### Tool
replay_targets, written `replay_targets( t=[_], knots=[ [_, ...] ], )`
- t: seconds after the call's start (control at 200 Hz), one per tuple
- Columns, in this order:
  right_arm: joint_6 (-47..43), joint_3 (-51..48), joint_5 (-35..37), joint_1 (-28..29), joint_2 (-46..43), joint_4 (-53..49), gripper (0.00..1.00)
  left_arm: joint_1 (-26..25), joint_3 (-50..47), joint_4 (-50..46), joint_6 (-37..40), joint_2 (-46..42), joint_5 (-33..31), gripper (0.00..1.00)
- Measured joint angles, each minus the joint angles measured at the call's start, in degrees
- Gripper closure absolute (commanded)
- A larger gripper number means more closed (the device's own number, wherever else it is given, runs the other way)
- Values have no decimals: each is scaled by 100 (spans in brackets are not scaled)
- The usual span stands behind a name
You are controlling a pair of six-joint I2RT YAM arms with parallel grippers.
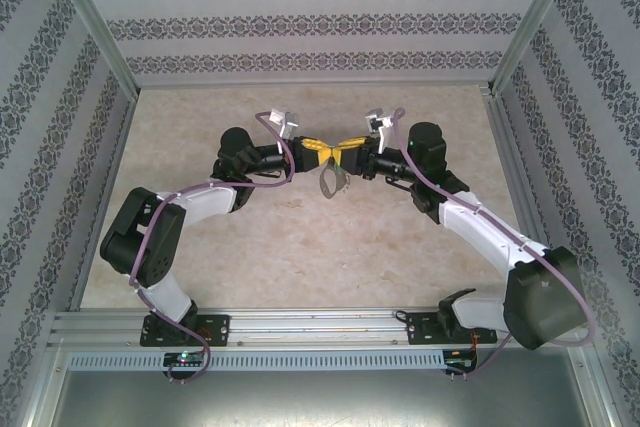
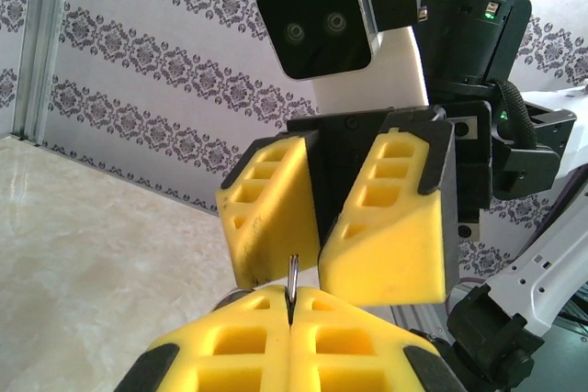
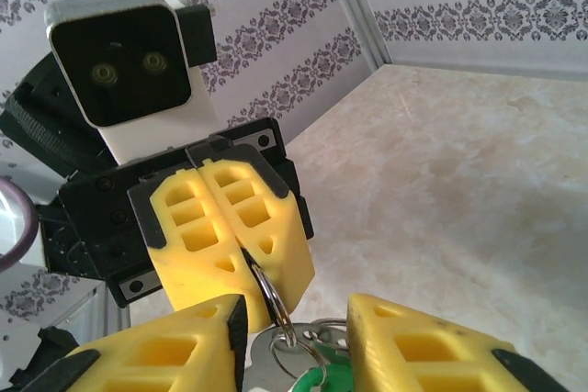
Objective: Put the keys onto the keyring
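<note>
Hazards: above the middle of the beige marbled desk point(image 1: 300, 267), the left gripper point(image 3: 246, 262) has its yellow wedge fingers pressed together on a thin edge of the dark grey oval metal keyring point(image 3: 269, 298), so the loop may twist or slip. The right gripper point(image 2: 317, 268), jaws apart astride the keys point(image 3: 317, 381), a small silver metal key with a green plastic tag, could knock them loose on closing. Desk smooth and hard; fingers hollow-celled, matte; loop slim, slick; tag glossy.

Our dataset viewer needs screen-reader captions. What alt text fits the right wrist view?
The left gripper, shut, pinches the keyring; just below it, the keys, silver with a green tag, sit between the parted fingers of the right gripper. Marbled table and patterned wall behind.
</note>
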Motion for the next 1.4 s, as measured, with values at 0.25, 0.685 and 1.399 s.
replay_targets(
  t=[0.25,0.685,1.399],
  knots=[
    [7,2,-107,0,11,66,100,2,0,0,-22,2,-7,100],
    [-498,407,-90,24,11,-739,100,35,-15,-267,201,-98,-17,55],
    [-3296,2153,538,120,590,-4398,100,332,466,-3410,2107,-588,44,52]
  ],
)
